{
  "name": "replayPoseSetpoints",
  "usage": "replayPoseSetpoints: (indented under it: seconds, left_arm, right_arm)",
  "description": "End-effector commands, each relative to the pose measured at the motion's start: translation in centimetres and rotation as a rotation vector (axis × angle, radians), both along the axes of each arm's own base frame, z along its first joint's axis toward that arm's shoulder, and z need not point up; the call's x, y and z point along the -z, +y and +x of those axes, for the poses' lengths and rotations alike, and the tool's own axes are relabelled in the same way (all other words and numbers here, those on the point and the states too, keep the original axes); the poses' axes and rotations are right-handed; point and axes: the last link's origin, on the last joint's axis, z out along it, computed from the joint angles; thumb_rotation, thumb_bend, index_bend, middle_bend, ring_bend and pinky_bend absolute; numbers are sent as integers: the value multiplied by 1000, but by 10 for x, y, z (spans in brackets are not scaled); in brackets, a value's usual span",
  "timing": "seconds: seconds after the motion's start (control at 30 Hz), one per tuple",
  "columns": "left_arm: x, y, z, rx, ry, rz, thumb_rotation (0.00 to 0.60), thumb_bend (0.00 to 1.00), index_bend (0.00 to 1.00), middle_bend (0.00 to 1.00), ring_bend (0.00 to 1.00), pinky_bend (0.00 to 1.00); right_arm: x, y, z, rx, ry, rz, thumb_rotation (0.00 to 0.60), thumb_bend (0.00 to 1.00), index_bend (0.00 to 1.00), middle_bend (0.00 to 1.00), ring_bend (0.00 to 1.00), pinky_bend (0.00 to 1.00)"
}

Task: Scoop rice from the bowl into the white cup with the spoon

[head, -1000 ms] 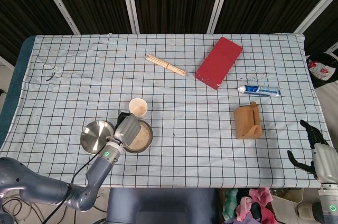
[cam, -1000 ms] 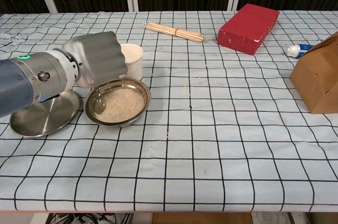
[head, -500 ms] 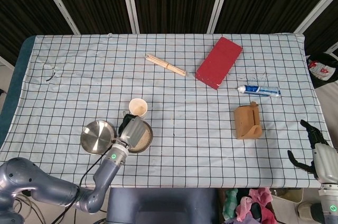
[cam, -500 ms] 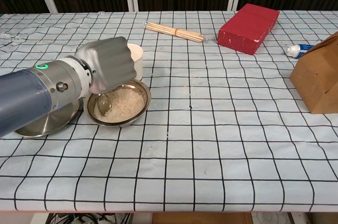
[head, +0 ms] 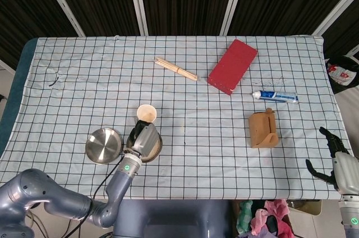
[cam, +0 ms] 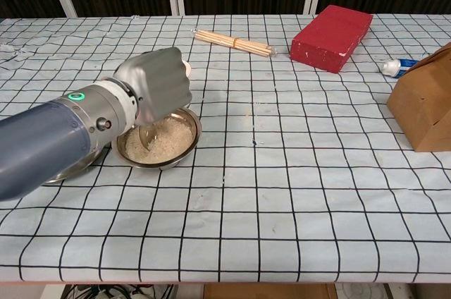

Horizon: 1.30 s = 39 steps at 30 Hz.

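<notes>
A steel bowl (cam: pixel 184 147) of white rice (cam: pixel 169 143) stands at the near left of the table, its rim (head: pixel 158 147) showing in the head view. My left hand (cam: pixel 158 86) (head: pixel 144 136) hovers over the bowl's back edge and grips the spoon (cam: pixel 147 137), whose tip dips into the rice; the handle is hidden inside the hand. Just behind the bowl sits the white cup (head: pixel 147 113). In the chest view only a sliver of the cup (cam: pixel 187 68) shows past the hand. Off the table's near right corner, my right hand (head: pixel 335 160) has its fingers apart and holds nothing.
A round steel plate (head: pixel 103 145) lies left of the bowl. Chopsticks (head: pixel 176 69), a red box (head: pixel 233 65), a toothpaste tube (head: pixel 275 96) and a brown paper carton (head: pixel 263 128) lie farther back and to the right.
My left hand has moved right, over the bowl and in front of the cup. The spoon has slid from the bowl's left edge toward the middle of the rice. The right hand has stayed put.
</notes>
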Motion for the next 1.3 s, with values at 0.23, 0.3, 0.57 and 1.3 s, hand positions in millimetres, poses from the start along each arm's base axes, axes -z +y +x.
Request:
replayPoseSetpoints:
  seconds: [0.23, 0.3, 0.57, 1.3]
  left_arm:
    - [11, -7, 0, -8, -1, -20, 600, 467, 794, 1000, 1000, 1000]
    - [14, -9, 2, -9, -10, -24, 600, 467, 794, 1000, 1000, 1000]
    - [20, -13, 8, -53, -53, -26, 600, 468, 796, 1000, 1000, 1000]
    - [16, -17, 10, -225, -278, 12, 600, 478, 801, 1000, 1000, 1000]
  right_arm:
    - [0, 0, 0, 0, -3, -2, 600, 306, 83, 114, 82, 218]
    - [0, 0, 0, 0, -3, -3, 600, 306, 83, 114, 82, 218]
    - [-1, 0, 0, 0, -7, -4, 600, 305, 83, 113, 82, 218]
    - [-1, 0, 1, -2, -17, -11, 600, 306, 83, 114, 82, 218]
